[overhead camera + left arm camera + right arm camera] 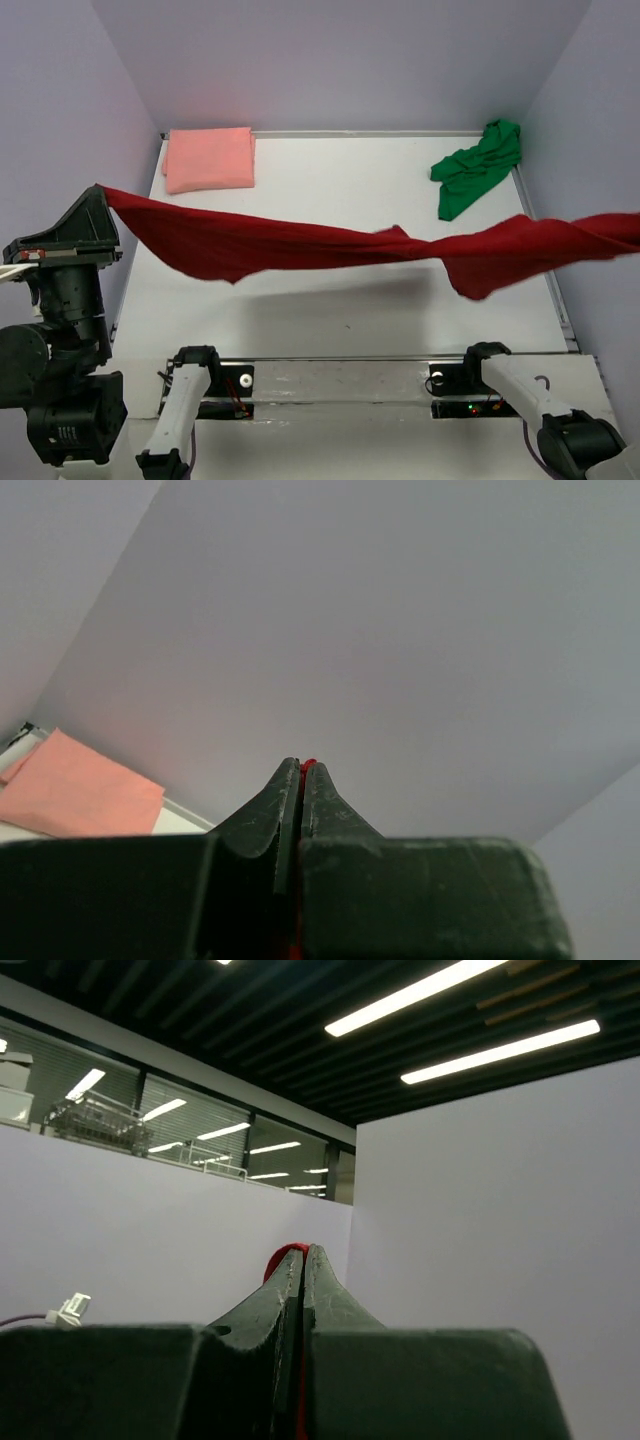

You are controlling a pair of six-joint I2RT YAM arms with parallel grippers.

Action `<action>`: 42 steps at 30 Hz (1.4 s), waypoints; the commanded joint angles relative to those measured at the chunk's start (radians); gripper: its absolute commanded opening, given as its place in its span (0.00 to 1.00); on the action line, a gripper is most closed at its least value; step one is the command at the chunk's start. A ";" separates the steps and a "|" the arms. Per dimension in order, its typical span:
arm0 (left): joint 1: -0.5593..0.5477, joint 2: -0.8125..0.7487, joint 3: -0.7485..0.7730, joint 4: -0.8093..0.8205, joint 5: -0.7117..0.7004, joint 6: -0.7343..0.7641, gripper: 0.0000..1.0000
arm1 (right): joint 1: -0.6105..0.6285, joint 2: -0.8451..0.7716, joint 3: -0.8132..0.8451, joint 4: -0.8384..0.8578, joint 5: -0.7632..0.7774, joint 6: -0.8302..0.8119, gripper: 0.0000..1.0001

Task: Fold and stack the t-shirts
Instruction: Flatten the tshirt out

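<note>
Red shirt (300,245): dark red, soft cloth. It hangs in the air as one long band above the tabletop (330,190), running from the left edge past the right edge of the top view. The band sags and twists near the middle. A looser fold droops on the right half, and a wide flap hangs low on the left half. Its shadow falls on the white surface beneath.

Pink shirt (208,160): salmon, folded into a flat rectangle. It lies at the far left corner of the tabletop.

Green shirt (475,170): bright green, crumpled and unfolded. It lies at the far right corner, well apart from the pink shirt.

Left hand (301,768): raised over the left edge of the tabletop and aimed at the back wall (400,630). The fingers are pressed together on a sliver of the red shirt, pinching its left end.

Right hand (302,1252): outside the top view, beyond its right edge. It is tilted upward, with ceiling lights (430,995) in its wrist view. The fingers are closed tight, with a bit of red shirt showing at the tips.
</note>
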 commanded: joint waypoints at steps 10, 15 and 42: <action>0.007 0.012 0.051 -0.019 -0.129 0.035 0.00 | -0.007 0.006 0.032 -0.094 0.018 -0.023 0.00; 0.007 0.058 -0.001 0.032 -0.117 0.052 0.00 | -0.007 0.003 -0.096 -0.095 0.044 -0.040 0.00; 0.001 0.414 -0.684 0.412 0.101 -0.092 0.00 | -0.007 0.191 -1.249 0.275 0.000 0.052 0.00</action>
